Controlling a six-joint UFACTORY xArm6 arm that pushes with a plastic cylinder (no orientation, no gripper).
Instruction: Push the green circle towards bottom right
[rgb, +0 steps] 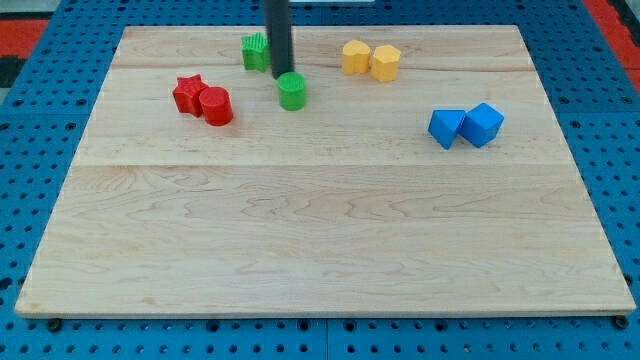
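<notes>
The green circle (292, 91) is a short green cylinder on the wooden board (320, 230), near the view's top, a little left of centre. My dark rod comes down from the view's top edge, and my tip (281, 75) rests just above and left of the green circle, touching or almost touching its upper-left edge. A second green block (255, 51), ridged like a star, sits up and left of my tip, partly hidden behind the rod.
A red star (187, 93) and a red cylinder (216, 105) touch each other at the left. Two yellow blocks (355, 57) (386, 62) sit side by side at the top right. Two blue blocks (446, 127) (482, 124) sit together at the right.
</notes>
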